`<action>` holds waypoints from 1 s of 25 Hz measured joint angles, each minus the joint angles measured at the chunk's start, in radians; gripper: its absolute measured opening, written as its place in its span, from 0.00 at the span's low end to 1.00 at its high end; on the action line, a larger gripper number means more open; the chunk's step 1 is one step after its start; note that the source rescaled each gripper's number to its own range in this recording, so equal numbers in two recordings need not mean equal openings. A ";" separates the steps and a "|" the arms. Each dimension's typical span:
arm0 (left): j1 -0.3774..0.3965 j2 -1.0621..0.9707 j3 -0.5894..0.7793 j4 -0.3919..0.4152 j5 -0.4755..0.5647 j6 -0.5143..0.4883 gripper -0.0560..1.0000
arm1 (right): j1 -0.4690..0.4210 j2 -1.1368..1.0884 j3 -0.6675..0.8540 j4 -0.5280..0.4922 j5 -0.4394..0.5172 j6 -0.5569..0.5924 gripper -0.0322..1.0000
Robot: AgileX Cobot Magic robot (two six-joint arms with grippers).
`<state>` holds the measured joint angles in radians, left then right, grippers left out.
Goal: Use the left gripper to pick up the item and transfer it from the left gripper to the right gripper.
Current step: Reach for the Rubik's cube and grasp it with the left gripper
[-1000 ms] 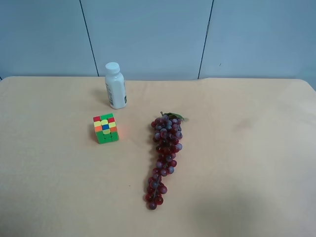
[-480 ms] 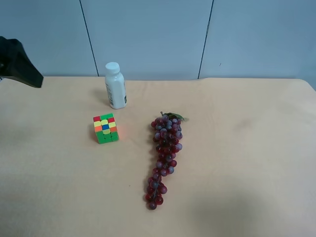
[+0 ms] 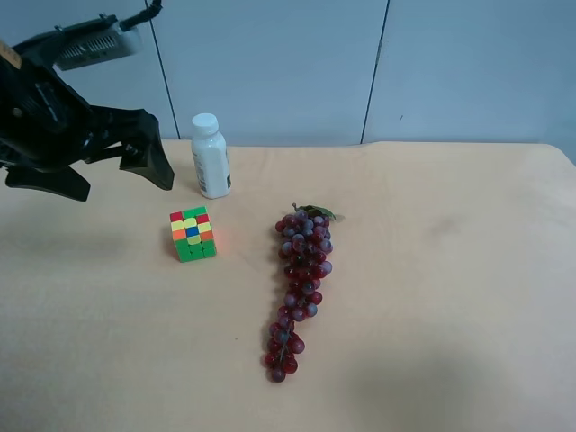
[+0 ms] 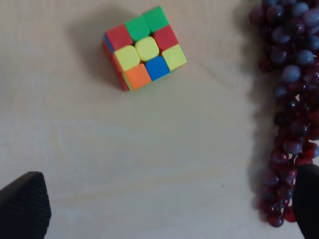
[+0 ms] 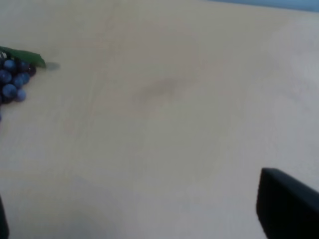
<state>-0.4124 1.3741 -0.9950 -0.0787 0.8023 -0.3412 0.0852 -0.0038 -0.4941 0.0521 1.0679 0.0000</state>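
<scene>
The puzzle cube (image 3: 192, 233) stands on the tan table (image 3: 432, 270), in front of the white bottle. In the left wrist view the cube (image 4: 144, 47) shows red, green, yellow, blue and orange squares on top. My left gripper (image 3: 119, 186), on the black arm with the grey slotted box, hovers left of and behind the cube. It is open wide and empty, and its fingertips (image 4: 25, 204) sit apart from the cube. My right gripper (image 5: 149, 219) is out of the exterior view. Its fingers (image 5: 289, 204) stand wide apart over bare table, holding nothing.
A white bottle (image 3: 210, 157) stands just behind the cube. A purple grape bunch (image 3: 300, 279) lies right of the cube, running toward the front. It also shows in the left wrist view (image 4: 291, 99) and, only its tip, in the right wrist view (image 5: 12, 72).
The left arm has come into the exterior view from the left edge and moved right toward the cube, gripper open. The cube, bottle and grapes have not moved.
</scene>
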 joint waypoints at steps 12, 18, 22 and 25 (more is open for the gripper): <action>-0.003 0.290 -0.162 0.001 0.005 -0.134 1.00 | 0.000 0.000 0.000 0.000 0.000 0.000 0.99; -0.003 0.409 -0.223 0.009 -0.002 -0.189 1.00 | 0.000 0.000 0.000 0.000 0.000 0.000 0.99; -0.003 0.476 -0.235 0.010 -0.032 -0.224 1.00 | 0.000 0.000 0.000 0.000 0.000 0.000 0.99; -0.003 0.519 -0.240 0.011 -0.062 -0.251 1.00 | 0.000 0.000 0.000 0.000 -0.001 0.000 0.99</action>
<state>-0.4157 1.8933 -1.2348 -0.0675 0.7408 -0.5923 0.0852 -0.0038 -0.4941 0.0521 1.0671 0.0000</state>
